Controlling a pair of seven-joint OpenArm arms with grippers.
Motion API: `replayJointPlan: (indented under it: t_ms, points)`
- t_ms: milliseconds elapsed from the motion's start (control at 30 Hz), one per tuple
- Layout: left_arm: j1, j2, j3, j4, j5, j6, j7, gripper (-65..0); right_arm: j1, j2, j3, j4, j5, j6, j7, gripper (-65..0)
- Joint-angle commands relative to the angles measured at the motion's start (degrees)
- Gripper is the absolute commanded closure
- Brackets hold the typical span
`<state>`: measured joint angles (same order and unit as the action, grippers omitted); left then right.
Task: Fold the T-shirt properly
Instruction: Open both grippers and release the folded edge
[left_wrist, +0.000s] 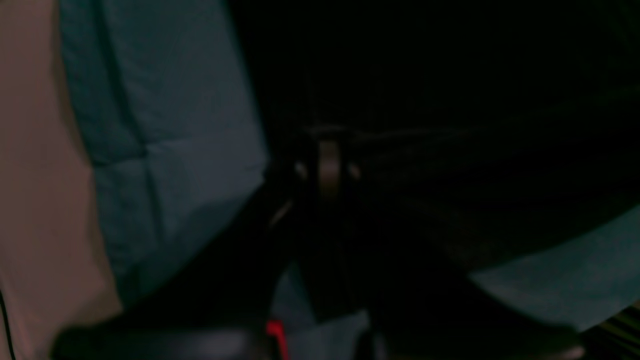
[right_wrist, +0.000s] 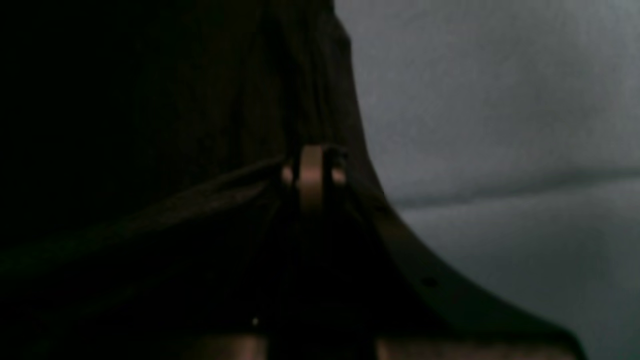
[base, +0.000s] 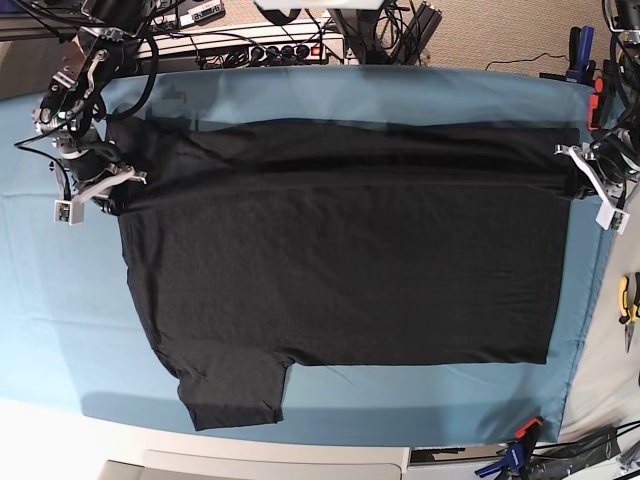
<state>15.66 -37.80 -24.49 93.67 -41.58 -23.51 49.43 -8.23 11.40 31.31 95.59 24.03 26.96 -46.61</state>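
We see the T-shirt (base: 340, 250) spread wide across the blue cloth (base: 60, 290) that covers the table (base: 60, 440), its body lying flat and dark, with one short sleeve (base: 232, 385) reaching toward the near edge at the lower left; along the far side the fabric is raised into a long fold running from left to right between the two arms. The right hand (base: 105, 190), at the left of the base view, sits at the shirt's far left corner, and its wrist view shows its fingers (right_wrist: 312, 175) pinched narrow on a bunched ridge of black fabric; the left hand (base: 572, 172), at the right of the base view, sits at the shirt's far right edge, and its wrist view, dim and blurred, shows its fingers (left_wrist: 328, 167) likewise closed narrow on dark cloth; cables and a power strip (base: 260, 45) lie beyond the far edge of the table.
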Motion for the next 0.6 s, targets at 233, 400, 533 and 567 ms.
replayJointPlan:
  t_ms: [233, 400, 533, 567]
  points:
    - [-0.5, -1.4, -0.7, 0.7, 0.5, 0.2, -2.0, 0.0, 0.8, 1.0, 0.2, 0.9, 0.3, -0.3, 1.7, 0.0]
    - [-0.5, -1.4, -0.7, 0.7, 2.0, 0.2, -2.9, 0.0, 0.8, 1.0, 0.2, 0.9, 0.3, -0.3, 2.0, 0.0]
    - [-0.5, -1.4, -0.7, 0.7, 2.0, 0.2, -3.6, -10.3, 0.8, 1.0, 0.2, 0.9, 0.3, -0.3, 3.9, -8.7]
    - [-0.5, -1.4, -0.7, 0.7, 2.0, 0.2, -3.9, -14.4, 1.0, 1.0, 0.2, 0.9, 0.3, -0.3, 4.3, -12.0]
